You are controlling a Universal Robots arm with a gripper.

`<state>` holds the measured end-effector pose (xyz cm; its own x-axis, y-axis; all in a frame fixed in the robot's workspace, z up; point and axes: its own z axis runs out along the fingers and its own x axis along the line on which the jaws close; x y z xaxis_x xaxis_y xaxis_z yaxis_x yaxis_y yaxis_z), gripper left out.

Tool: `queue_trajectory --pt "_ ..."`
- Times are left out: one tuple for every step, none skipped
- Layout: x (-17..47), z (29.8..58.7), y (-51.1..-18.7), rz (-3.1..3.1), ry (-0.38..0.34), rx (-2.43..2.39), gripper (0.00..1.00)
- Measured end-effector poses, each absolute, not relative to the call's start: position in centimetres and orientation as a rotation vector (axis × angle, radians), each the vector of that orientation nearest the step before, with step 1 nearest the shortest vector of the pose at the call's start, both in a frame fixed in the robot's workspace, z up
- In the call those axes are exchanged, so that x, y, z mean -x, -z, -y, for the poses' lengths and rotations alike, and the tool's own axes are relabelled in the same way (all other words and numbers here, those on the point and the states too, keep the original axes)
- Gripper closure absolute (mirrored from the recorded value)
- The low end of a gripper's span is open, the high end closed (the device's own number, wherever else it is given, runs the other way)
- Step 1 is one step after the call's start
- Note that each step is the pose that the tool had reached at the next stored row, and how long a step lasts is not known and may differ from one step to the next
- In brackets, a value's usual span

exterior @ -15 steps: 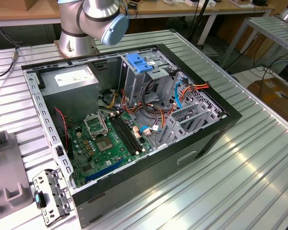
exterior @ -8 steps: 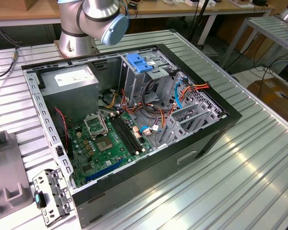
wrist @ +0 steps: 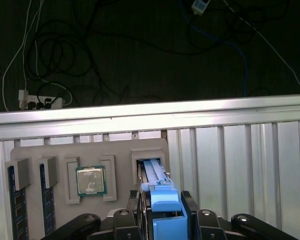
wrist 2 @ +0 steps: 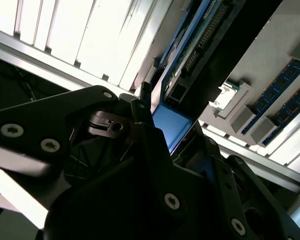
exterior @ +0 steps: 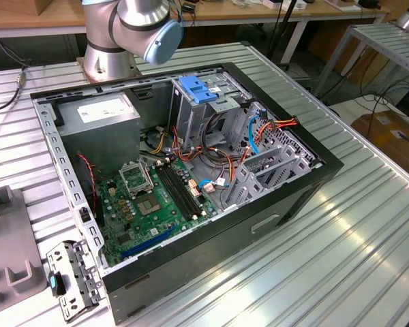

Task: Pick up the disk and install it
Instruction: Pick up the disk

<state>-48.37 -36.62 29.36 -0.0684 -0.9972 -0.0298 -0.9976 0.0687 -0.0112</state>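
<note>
**A:** Which step is in hand?

**B:** The pick-up, I'd say. In the first wrist view the black two-fingered gripper [wrist: 164, 197] has closed to the width of the flat, dark rectangular disk [wrist: 159, 175] in its bright blue plastic carrier. One finger lies against each side of the rounded blue end. As far as I can judge, it is gripping rather than merely straddling.

**A:** And where is the disk?

**B:** It stands on edge in a slot of the pale grey plastic holder tray [wrist: 121, 150], which lies on the ribbed aluminium table [wrist: 240, 165]. Its far end looks seated in the slot, so I judge it not yet lifted. A square green-rimmed processor chip [wrist: 91, 180] sits in the neighbouring pocket.

**A:** And where does it go?

**B:** Into the open black computer case [exterior: 211, 259] in the exterior view. There the tall grey metal drive cage [exterior: 191, 122] stands at about one o'clock from the green motherboard [exterior: 119, 204]. The arm's grey-and-blue joint [exterior: 146, 27] is at about eleven o'clock from the case's middle. Whether a bay is free I cannot tell.

**A:** What does the next move call for?

**B:** In my judgement, a straight pull along the slot, with the disk kept square so the carrier doesn't bind on the walls. It also needs a firm hold, since only one end is gripped.
</note>
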Motion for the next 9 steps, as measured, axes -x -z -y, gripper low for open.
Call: queue_trajectory --pt "48.38 36.60 -29.37 -2.276 -0.019 2.122 0.55" --pt "48.37 36.60 -29.37 -2.281 -0.019 2.117 0.55" --pt "48.37 36.60 -29.36 -2.287 -0.019 2.110 0.55" --pt "48.37 36.59 -29.37 -2.294 -0.018 2.103 0.55" --pt "48.37 36.59 -29.40 -2.295 -0.018 2.101 0.55" --pt "48.37 36.59 -29.42 -2.296 -0.018 2.101 0.55" --pt "48.37 36.59 -29.48 -2.297 -0.019 2.100 0.55" --pt "48.37 36.59 -29.52 -2.297 -0.018 2.100 0.55" --pt "48.37 36.59 -29.60 -2.297 -0.019 2.100 0.55"
